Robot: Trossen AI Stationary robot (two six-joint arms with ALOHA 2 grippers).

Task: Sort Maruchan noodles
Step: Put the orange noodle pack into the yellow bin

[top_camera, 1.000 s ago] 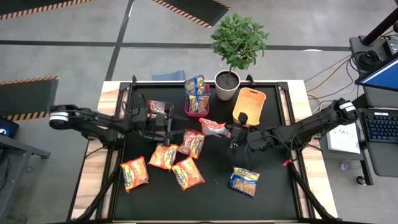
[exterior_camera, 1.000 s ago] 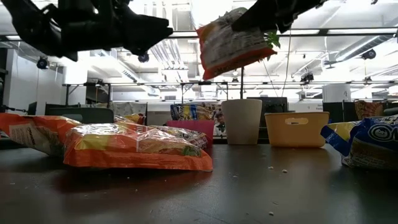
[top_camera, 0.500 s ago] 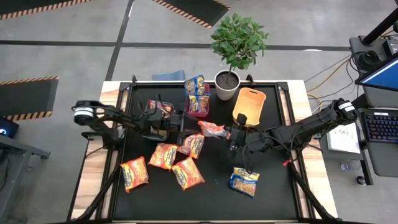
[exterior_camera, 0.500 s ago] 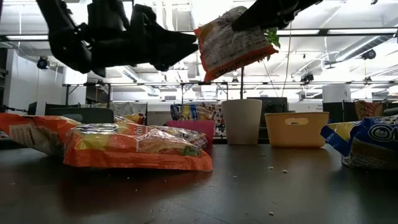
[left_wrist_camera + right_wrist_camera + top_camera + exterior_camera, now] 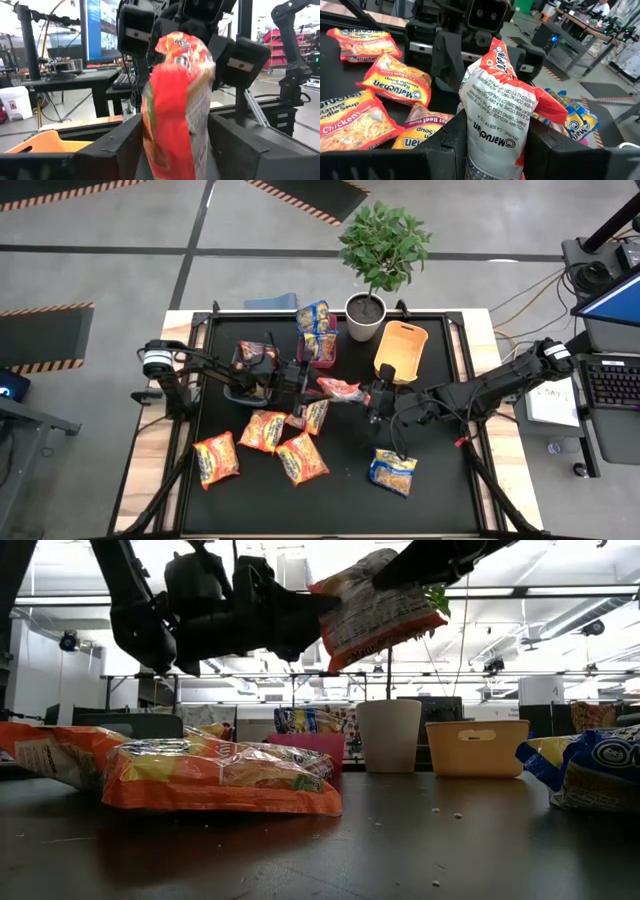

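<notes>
The right gripper (image 5: 372, 393) is pinching one end of a red packet (image 5: 340, 387), a crinkly, glossy plastic pouch with a white back panel, holding it in the air above the black mat (image 5: 450, 480). The left gripper (image 5: 312, 383) is reaching in from the opposite side, its flat dark fingers (image 5: 122, 145) standing apart on either side of the packet's free end; whether they are touching the film cannot be told.

Other packets are lying flat on the mat: three orange ones (image 5: 268, 430) and a maroon one (image 5: 312, 414) bunched below the grippers, and a blue-yellow one (image 5: 393, 471) well apart toward the right. A further maroon packet (image 5: 256, 355) is lying near the left arm. Blue packets are standing upright in a red bin (image 5: 318, 360). Beside it are a smooth white round pot (image 5: 364, 318) and a rectangular orange bin (image 5: 402, 347).
</notes>
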